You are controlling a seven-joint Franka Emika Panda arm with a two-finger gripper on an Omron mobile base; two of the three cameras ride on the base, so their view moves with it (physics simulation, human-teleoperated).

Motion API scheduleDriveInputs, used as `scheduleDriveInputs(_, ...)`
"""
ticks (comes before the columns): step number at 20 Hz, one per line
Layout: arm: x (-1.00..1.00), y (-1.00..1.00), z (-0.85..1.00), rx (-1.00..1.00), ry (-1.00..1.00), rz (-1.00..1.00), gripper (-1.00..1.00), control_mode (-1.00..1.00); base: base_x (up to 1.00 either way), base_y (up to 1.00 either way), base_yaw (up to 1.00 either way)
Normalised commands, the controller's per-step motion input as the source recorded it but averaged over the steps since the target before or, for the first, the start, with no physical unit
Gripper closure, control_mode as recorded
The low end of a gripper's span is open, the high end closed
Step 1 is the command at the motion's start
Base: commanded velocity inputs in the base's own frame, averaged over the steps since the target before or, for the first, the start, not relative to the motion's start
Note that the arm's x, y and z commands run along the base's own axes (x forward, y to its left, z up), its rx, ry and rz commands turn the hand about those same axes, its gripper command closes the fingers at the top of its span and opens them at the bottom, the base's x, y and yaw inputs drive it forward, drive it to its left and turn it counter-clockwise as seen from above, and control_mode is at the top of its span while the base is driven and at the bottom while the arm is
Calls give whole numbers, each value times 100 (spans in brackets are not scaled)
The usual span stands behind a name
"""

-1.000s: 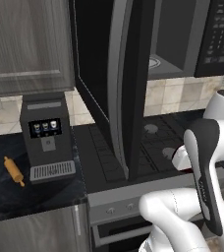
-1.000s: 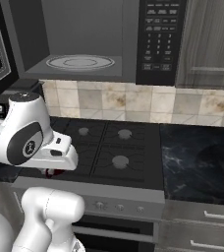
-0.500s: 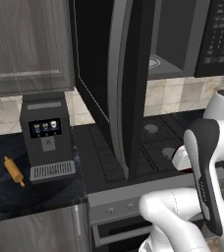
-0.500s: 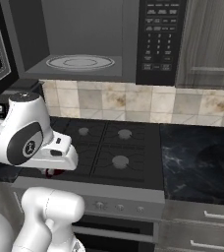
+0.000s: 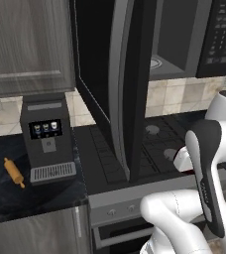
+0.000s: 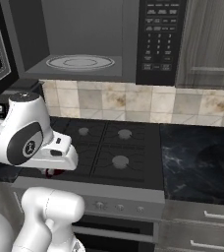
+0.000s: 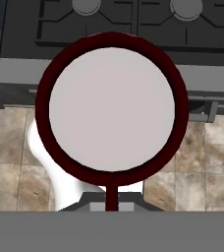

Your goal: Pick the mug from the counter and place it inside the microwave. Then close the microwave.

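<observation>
In the hand view, the mug (image 7: 112,103) faced the camera mouth-on: a dark red rim ringing a white inside, with its handle running down to the bottom edge where the claw (image 7: 112,203) met it. The claw was closed narrow on the mug's handle. Beyond the mug lay the stove (image 7: 133,29) front and burners, and tiled floor (image 7: 207,162) below it.

From the left base view:
- Microwave (image 5: 184,44), mounted high, cavity open, glass plate showing inside.
- Microwave door (image 5: 117,84), swung wide toward the camera, standing edge-on over the stove.
- Coffee machine (image 5: 46,139), upright on the worktop (image 5: 16,198), left of the stove.
- Rolling pin (image 5: 14,172), lying on the worktop just left of the coffee machine.
- A sliver of dark red at the arm's wrist, over the stove's front edge; the mug there was mostly hidden by the arm.

From the right base view:
- Turntable (image 6: 79,62), lying flat in the open cavity.
- Keypad (image 6: 160,39), on the microwave's right side.
- Stove, four burners, below the microwave.
- Black marble worktop to the stove's right.
- Dark red of the mug peeking out under the white wrist at the stove's front left edge.
</observation>
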Motion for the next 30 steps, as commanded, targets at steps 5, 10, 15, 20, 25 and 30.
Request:
scheduleDriveInputs(5,-3,2,22,0,-6,6,100,-100,0,0,0)
scheduleDriveInputs(10,0,19,55,0,-29,0,100,-100,0,0,0)
scheduleDriveInputs(15,0,23,37,0,-29,0,100,-100,0,0,0)
scheduleDriveInputs(20,10,6,32,0,-25,0,100,-100,0,0,0)
scheduleDriveInputs(25,13,-2,46,2,-8,0,100,-100,0,0,0)
scheduleDriveInputs(30,15,0,55,2,0,0,100,-100,0,0,0)
